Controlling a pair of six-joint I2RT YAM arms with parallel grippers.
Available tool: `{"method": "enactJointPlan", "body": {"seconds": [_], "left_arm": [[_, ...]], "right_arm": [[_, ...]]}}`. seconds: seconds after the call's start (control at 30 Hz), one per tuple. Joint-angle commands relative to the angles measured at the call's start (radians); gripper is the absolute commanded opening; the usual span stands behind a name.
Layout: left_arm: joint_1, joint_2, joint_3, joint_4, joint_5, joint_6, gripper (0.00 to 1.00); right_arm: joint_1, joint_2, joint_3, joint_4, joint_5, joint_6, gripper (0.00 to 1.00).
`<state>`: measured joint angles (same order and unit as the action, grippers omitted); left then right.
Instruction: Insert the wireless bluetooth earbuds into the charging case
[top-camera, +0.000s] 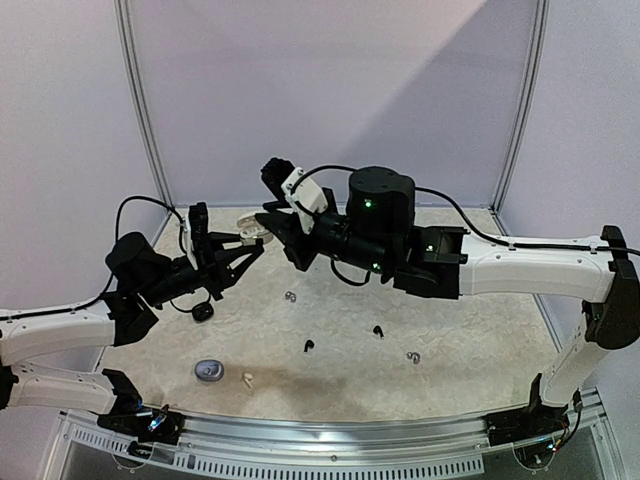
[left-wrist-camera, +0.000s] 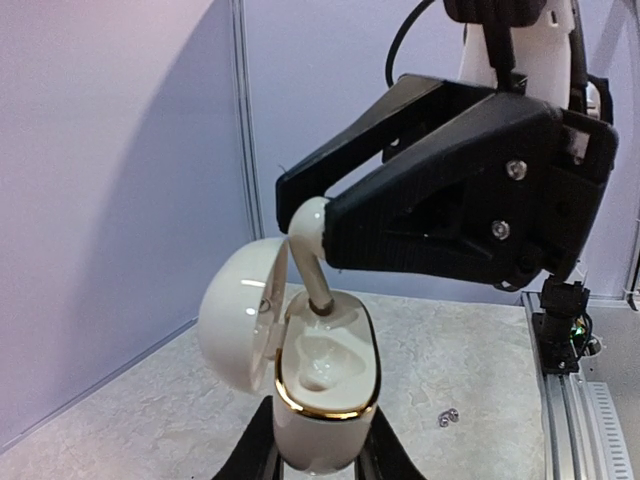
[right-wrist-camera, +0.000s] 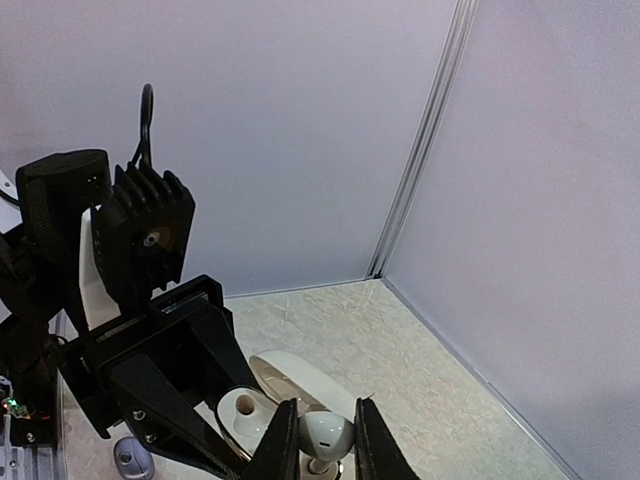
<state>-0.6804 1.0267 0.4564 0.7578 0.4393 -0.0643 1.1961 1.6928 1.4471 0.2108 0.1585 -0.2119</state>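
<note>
My left gripper (left-wrist-camera: 320, 452) is shut on the base of a white charging case (left-wrist-camera: 328, 395) with a gold rim, held upright above the table with its lid (left-wrist-camera: 240, 320) swung open to the left. My right gripper (right-wrist-camera: 321, 440) is shut on the round head of a white earbud (right-wrist-camera: 323, 433). That earbud (left-wrist-camera: 308, 240) points stem-down, its tip at the case's far socket; the near socket is bare. From above, both grippers (top-camera: 245, 246) (top-camera: 270, 226) meet at the case (top-camera: 248, 228). Loose earbuds lie on the table: silvery ones (top-camera: 290, 296) (top-camera: 413, 357), black ones (top-camera: 308, 345) (top-camera: 378, 330), a white one (top-camera: 246, 379).
A silvery-blue case (top-camera: 208, 370) sits near the front left, and a black case (top-camera: 203, 312) lies under the left arm. Purple walls close the table (top-camera: 480, 330) at the back and sides. A metal rail (top-camera: 330, 440) runs along the near edge.
</note>
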Motion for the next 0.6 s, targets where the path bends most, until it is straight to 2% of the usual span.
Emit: {"method": "enactJointPlan", "body": {"seconds": [0.0, 0.17, 0.33, 0.57], "left_arm": [[-0.009, 0.011, 0.027, 0.048, -0.006, -0.013, 0.00], [-0.009, 0.013, 0.028, 0.053, -0.007, -0.013, 0.00], [-0.009, 0.015, 0.030, 0.053, -0.007, -0.013, 0.00], [-0.009, 0.017, 0.032, 0.051, -0.005, -0.012, 0.00]], "right_arm": [[-0.009, 0.021, -0.020, 0.001, 0.017, -0.001, 0.00], [-0.010, 0.022, -0.027, -0.006, 0.033, -0.014, 0.00], [-0.009, 0.023, -0.032, -0.012, 0.038, -0.024, 0.12], [-0.009, 0.041, -0.009, -0.043, 0.029, -0.032, 0.13]]}}
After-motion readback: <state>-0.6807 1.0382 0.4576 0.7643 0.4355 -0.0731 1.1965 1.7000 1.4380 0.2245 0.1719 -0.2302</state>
